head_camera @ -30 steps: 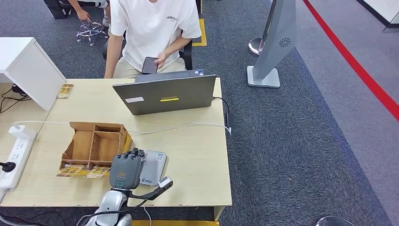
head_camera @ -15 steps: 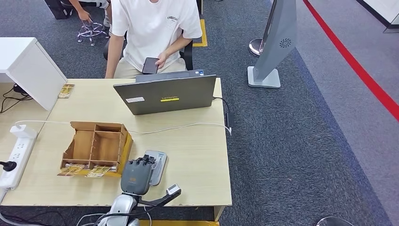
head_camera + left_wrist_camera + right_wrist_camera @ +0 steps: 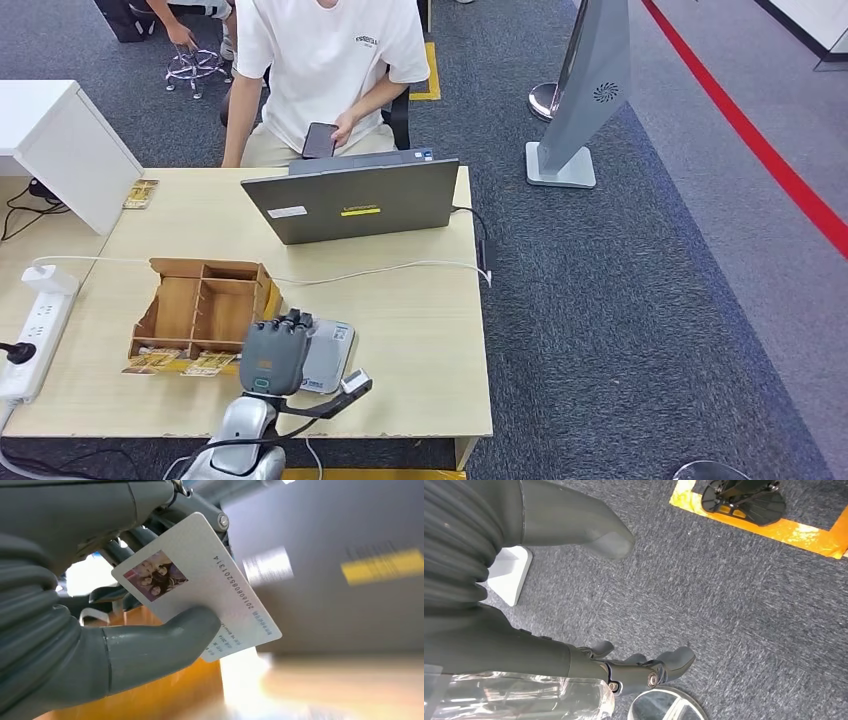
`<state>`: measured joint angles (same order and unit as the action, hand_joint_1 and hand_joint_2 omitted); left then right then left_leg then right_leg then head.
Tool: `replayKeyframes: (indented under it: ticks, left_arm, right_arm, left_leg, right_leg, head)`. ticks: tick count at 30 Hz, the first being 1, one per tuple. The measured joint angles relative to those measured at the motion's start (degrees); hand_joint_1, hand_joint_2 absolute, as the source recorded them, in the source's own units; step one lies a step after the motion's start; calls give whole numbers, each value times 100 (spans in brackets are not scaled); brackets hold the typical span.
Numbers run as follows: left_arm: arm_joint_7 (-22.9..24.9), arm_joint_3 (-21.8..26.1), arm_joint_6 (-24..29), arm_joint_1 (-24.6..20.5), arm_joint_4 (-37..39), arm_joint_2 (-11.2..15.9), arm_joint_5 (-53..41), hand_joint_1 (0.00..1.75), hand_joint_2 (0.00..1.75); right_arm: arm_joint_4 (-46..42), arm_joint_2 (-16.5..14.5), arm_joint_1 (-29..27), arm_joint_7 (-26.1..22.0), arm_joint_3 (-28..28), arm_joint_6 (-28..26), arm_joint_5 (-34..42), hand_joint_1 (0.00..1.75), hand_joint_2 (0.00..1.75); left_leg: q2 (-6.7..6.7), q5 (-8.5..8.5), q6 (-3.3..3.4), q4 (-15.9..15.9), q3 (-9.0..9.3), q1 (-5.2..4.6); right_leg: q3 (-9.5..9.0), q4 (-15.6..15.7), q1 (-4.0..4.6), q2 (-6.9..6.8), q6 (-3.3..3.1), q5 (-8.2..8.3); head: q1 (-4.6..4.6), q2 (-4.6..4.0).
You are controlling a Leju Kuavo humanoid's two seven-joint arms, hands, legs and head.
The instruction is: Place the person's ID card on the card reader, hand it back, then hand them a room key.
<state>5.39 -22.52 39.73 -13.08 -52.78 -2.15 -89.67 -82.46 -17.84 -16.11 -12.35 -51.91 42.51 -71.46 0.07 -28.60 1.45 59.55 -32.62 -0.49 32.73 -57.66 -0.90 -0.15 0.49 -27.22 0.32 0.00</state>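
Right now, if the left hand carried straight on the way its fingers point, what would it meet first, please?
Probably the back of the laptop. The left hand, pinching the ID card, points away from the robot over the card reader; the wrist view shows the grey lid ahead. Bare table lies between, though height is unclear.

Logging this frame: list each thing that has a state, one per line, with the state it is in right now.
left hand: grips the ID card, over the card reader
ID card: held between thumb and fingers, photo side showing
card reader: flat on the table, partly under the hand
right hand: hanging over carpet, holds nothing
laptop: lid open, back facing the robot
wooden organizer: upright, key cards at its front
phone: in the person's hand
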Motion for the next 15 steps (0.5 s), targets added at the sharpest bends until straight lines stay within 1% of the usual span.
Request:
replayKeyframes:
  ticks: [3, 6, 11, 13, 15]
  left_arm:
    - [-6, 93, -229, -283, -684, 255, 0, 175, 175]
    - [-73, 202, -368, -491, -1126, 388, -2, 175, 175]
    - [-88, 262, -356, -525, -1458, 476, -13, 175, 175]
    - [46, 281, -306, -561, -1518, 526, -16, 175, 175]
    - [317, 281, -261, -694, -1532, 620, -18, 175, 175]
  right_arm:
    - [-9, -7, 12, -43, -6, 0, -93, 0, 175]
    - [-14, -13, 31, -58, -10, 0, -132, 0, 175]
    - [-14, -19, 52, -90, -37, 0, -144, 0, 175]
    - [-15, -19, 58, -99, -43, -1, -150, 0, 175]
    - [-14, -19, 71, -106, -44, -8, -166, 0, 175]
  left_leg:
    - [-6, 10, -5, 0, -5, 1]
    - [-7, 12, -7, -1, -6, 1]
    - [-9, 12, -6, -1, -10, 0]
    - [-9, 12, -6, 0, -11, -1]
    - [-8, 13, -6, 1, -14, 0]
  right_leg:
    - [0, -2, 1, -9, -1, 2]
    - [0, -3, 0, -9, -2, 2]
    - [3, -2, -1, -9, -1, 2]
    - [6, -1, -1, -9, -1, 2]
    - [11, -1, -1, -8, 0, 5]
  head:
    - [0, 0]
    - [0, 0]
    - [1, 0]
    - [2, 0]
    - [2, 0]
